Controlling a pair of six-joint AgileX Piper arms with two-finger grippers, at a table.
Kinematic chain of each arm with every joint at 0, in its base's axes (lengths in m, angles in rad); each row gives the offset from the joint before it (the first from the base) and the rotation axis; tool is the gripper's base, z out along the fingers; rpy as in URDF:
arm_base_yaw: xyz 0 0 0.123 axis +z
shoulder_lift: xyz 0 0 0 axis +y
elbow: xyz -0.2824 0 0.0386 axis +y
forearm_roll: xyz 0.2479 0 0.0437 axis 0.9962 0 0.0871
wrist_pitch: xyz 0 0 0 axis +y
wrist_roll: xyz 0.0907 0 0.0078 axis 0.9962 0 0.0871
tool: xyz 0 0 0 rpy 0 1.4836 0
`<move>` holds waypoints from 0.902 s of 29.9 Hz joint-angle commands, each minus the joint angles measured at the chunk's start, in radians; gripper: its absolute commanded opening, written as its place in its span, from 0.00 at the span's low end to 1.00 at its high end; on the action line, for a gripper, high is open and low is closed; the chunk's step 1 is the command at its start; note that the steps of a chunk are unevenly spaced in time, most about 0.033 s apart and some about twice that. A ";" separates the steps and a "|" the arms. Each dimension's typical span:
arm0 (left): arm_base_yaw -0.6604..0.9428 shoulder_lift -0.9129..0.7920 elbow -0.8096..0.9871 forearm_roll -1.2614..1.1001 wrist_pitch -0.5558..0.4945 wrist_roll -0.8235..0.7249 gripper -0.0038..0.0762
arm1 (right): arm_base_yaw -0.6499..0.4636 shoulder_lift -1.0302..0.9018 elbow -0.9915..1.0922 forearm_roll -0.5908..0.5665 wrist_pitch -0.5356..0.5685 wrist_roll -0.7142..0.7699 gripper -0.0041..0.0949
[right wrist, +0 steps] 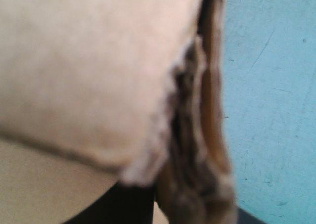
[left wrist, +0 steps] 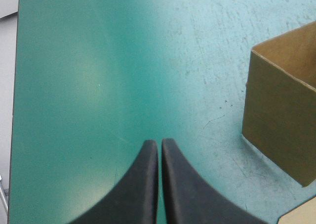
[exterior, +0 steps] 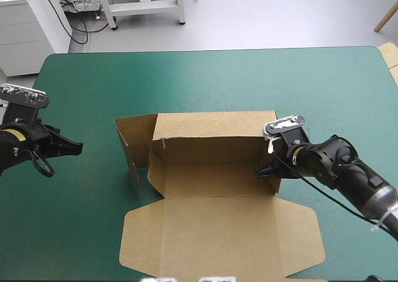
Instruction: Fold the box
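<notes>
The brown box [exterior: 211, 164] lies mid-table with its back wall raised and its lid [exterior: 217, 232] flat toward the near edge. Its left wall flap [exterior: 134, 145] stands splayed outward. My right gripper [exterior: 268, 169] is at the box's right wall. In the right wrist view the folded wall edge [right wrist: 197, 135] runs between the black fingers [right wrist: 128, 206], which are shut on it; my right gripper [right wrist: 190, 209] is mostly hidden by board. My left gripper [exterior: 78, 147] is raised near the table's left edge, shut and empty [left wrist: 159, 147], well apart from the box corner [left wrist: 281, 120].
Teal-green cover [exterior: 186, 77] stretches bare between the box and the far edge, and between my left gripper and the box. A pale board edge [exterior: 390, 55] shows beyond the table's far right corner.
</notes>
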 commanded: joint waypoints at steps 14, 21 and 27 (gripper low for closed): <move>0.001 -0.009 -0.022 -0.007 -0.129 0.000 0.06 | -0.236 0.308 -0.314 0.172 0.151 -0.279 0.02; 0.001 -0.009 -0.022 -0.007 -0.129 0.000 0.06 | -0.236 0.482 -0.522 0.179 0.185 -0.304 0.23; 0.001 -0.009 -0.022 -0.007 -0.131 0.000 0.06 | -0.236 0.517 -0.651 0.179 0.189 -0.304 0.62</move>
